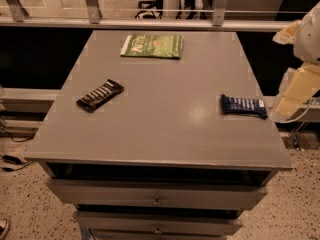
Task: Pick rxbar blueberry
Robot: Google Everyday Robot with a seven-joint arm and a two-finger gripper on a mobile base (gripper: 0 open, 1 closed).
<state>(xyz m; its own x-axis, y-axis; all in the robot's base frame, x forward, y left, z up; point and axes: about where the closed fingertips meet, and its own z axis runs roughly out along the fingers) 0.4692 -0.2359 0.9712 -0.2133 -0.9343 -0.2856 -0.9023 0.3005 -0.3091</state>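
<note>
The rxbar blueberry (244, 106) is a small flat bar in a dark blue wrapper with pale lettering. It lies flat near the right edge of the grey table top (165, 124). My arm comes in from the right edge of the camera view. The gripper (294, 95) shows as a cream-coloured part just off the table's right edge, close to the right end of the bar and well above table height. It does not touch the bar.
A black bar with white lettering (100, 95) lies left of centre. A larger green flat packet (152, 46) lies at the far edge. Drawers (157, 200) sit below the table front. A metal railing (150, 19) runs behind the table.
</note>
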